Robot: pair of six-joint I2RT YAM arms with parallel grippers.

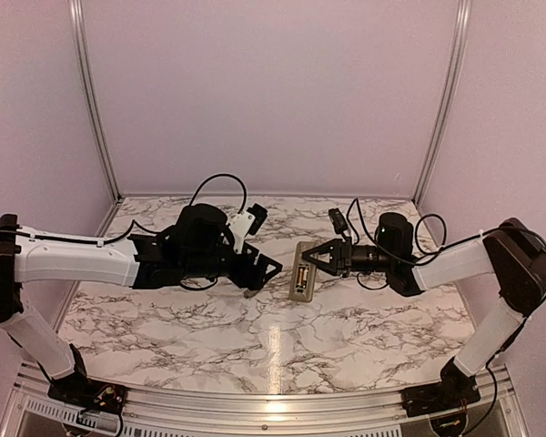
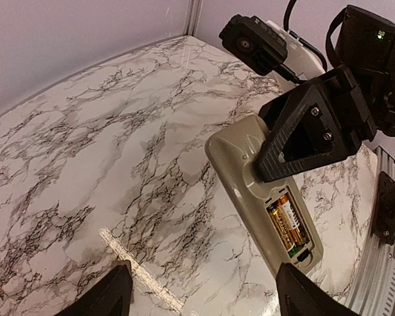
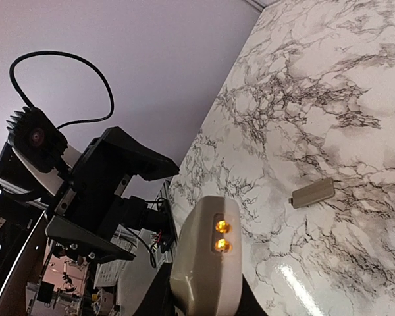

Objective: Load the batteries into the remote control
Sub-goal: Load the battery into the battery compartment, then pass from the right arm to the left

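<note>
At mid-table, where the right gripper (image 1: 311,260) clamps the remote control (image 1: 299,282) (left gripper (image 2: 203,271) spread wide, empty), we fear a tilt spilling the uncovered batteries (image 2: 288,224).

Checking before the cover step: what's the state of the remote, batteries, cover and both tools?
remote control: back up, compartment open, held
batteries: lying in the compartment
cover: off, flat on the table, apart from the remote control
left tool: open, empty
right tool: shut on the remote control
</note>
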